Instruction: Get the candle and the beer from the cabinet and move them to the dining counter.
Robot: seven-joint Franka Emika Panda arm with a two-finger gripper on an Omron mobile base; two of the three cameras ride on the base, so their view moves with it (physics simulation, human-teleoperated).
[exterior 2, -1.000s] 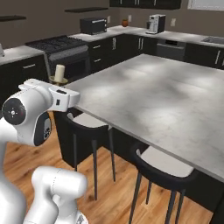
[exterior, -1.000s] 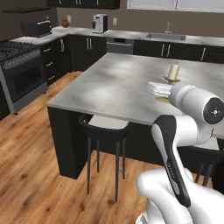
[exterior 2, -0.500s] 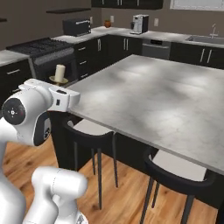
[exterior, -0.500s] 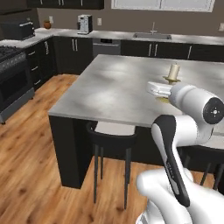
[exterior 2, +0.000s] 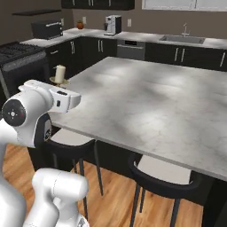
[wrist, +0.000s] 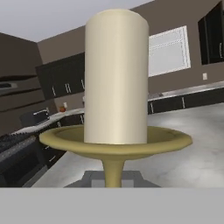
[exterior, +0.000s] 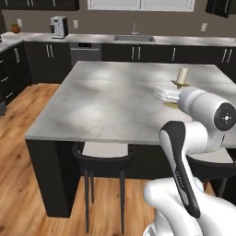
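In hand view candle [wrist: 116,78] holder partly hides end effector fingertips

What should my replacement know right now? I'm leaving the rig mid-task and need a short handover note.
Gripper: shut on the candle, gripping the stem of its brass holder.
Candle: carried upright, level with the edge of the dining counter; whether it is over the top yet I cannot tell.
Beer: not on the dining counter.
Done: candle fetched.
Left: set the candle down on the marble top, then fetch the beer from the cabinet.
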